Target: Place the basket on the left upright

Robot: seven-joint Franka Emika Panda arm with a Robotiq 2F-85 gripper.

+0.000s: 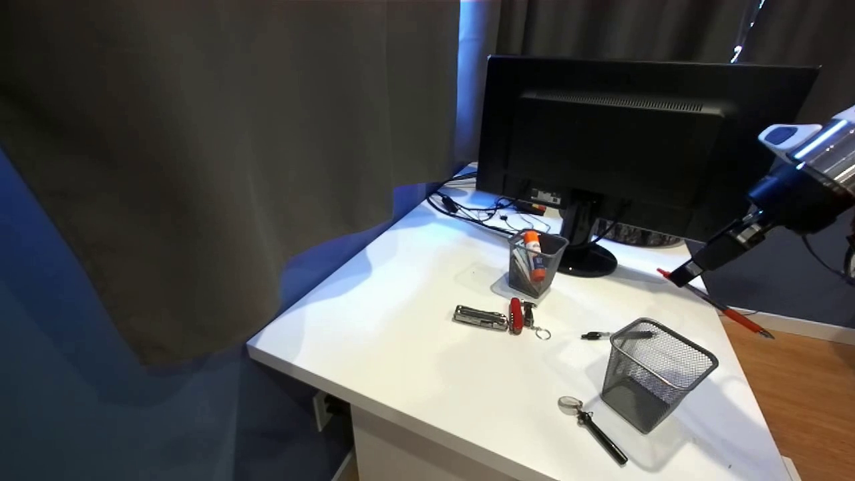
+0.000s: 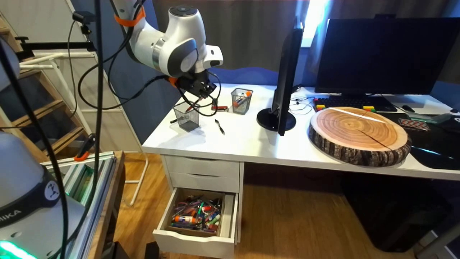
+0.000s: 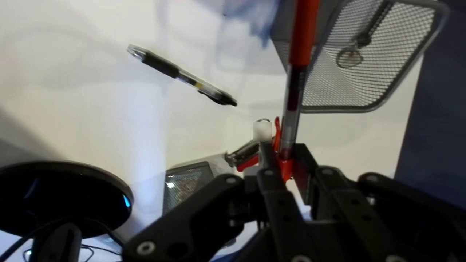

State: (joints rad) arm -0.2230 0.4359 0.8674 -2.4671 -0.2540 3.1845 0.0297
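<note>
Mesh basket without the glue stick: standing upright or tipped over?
Upright: in both exterior views the mesh basket stands with its base on the desk and its open rim facing up.

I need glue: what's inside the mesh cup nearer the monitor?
An orange-capped glue stick and something pale, too indistinct to identify; anything behind the glue stick is covered.

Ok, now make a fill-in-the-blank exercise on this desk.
The claw holds a pen with ends coloured ____.
The basket stands with its opening facing ____, not down.
The stationery drawer stands ____, not shut.
The tube in the mesh cup is white, blue and ____.

Missing words: red; up; open; orange.
</note>
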